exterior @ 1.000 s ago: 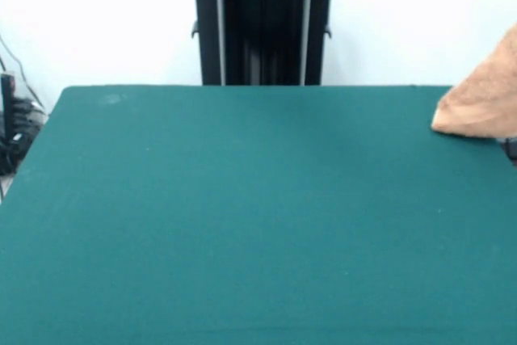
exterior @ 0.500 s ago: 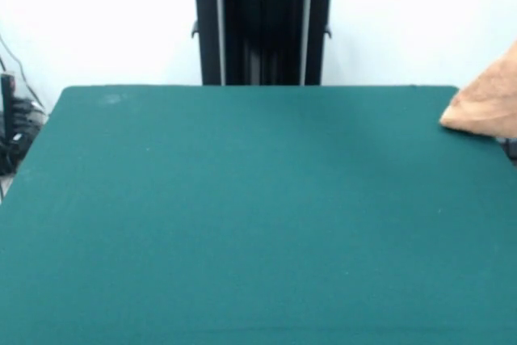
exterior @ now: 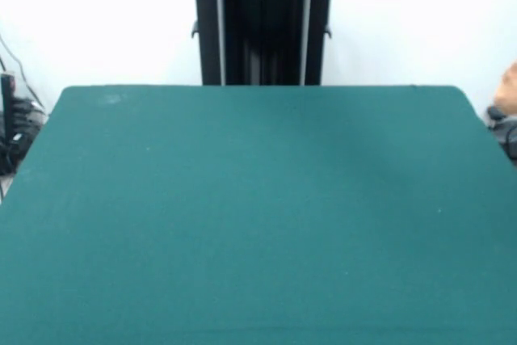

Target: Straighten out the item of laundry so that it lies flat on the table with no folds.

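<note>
Towel showing only as a tan sliver at the right edge, off the green surface. Gripper not showing in this view, so can't tell its state. Pedestal sitting at the far side. Imo the cloth needs bringing well onto the surface before spreading corners outward

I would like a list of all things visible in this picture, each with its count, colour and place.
table: one, dark green, fills most of the front view.
towel: one, tan-orange, only a small piece at the right edge, past the table's far right corner.
dark object: one, black-grey, right edge under the towel piece; I cannot identify it.
cables: several, black, left edge beside the table.
wall: white, behind the table.
robot pedestal: one, black with red top, far side, centre.
</note>
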